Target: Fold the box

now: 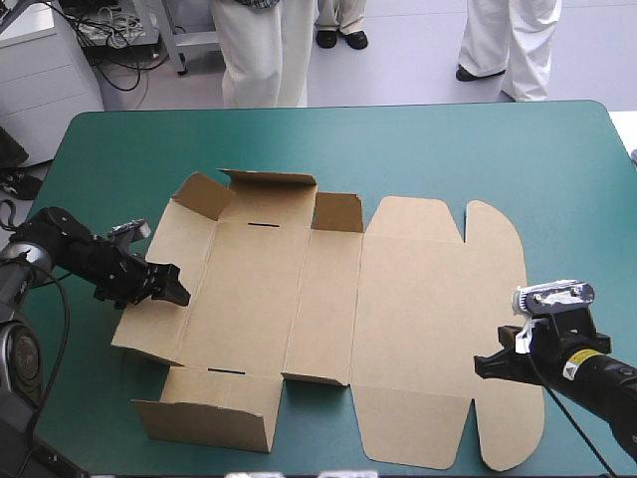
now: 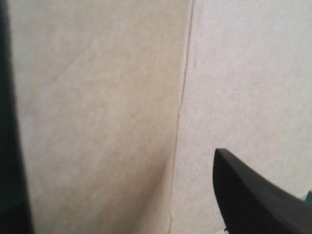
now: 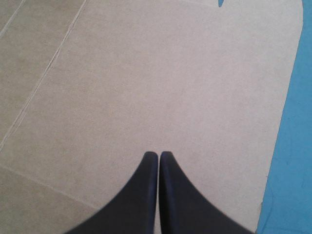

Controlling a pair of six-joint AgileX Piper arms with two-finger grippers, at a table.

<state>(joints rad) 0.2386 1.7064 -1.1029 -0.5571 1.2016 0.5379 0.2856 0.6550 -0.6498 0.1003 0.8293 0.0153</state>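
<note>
The brown box (image 1: 398, 299) lies spread out in the middle of the table, its lid panel flat toward the right. On the left side the far wall (image 1: 267, 182) and the near wall (image 1: 204, 413) stand partly raised. My left gripper (image 1: 171, 287) is at the raised left side flap (image 1: 164, 309), open. In the left wrist view one black finger (image 2: 253, 195) lies against brown board (image 2: 97, 97) that fills the picture. My right gripper (image 1: 490, 364) is shut, its tip (image 3: 159, 155) over the flat lid panel (image 3: 146, 73) near the rounded right flap, holding nothing.
Bare teal-green cover (image 1: 448, 149) surrounds the box on the far side and at the right (image 3: 292, 146). The box's near edge reaches close to the table's front edge.
</note>
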